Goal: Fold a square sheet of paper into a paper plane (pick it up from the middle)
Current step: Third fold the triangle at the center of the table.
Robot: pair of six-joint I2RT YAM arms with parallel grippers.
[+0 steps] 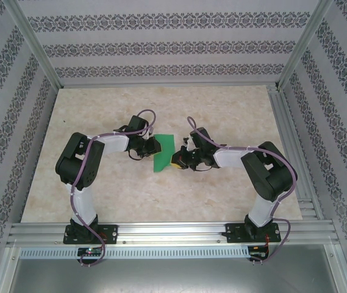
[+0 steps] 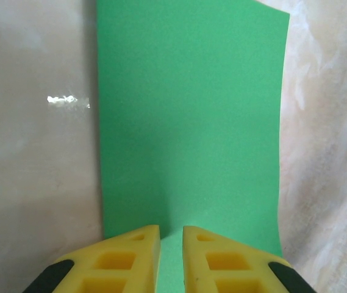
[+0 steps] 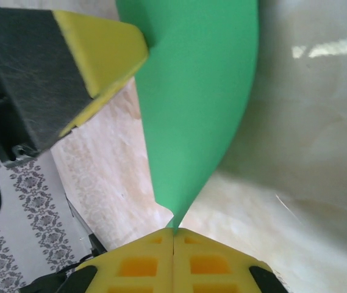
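While square sheet of paper [image 1: 163, 154] lies on mid tabletop [image 1: 222, 110], right pincer [image 3: 173, 235] clamps its corner, left pincer [image 2: 171, 243] narrow over the paper near opposite edge; long axis runs front to back.

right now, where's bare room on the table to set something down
Free: the far stretch of table between the green paper and the back wall, and the near strip between the left arm base and right arm base. Crowded: the middle, where the left fingers are slightly open over the paper and right fingers pinch it.
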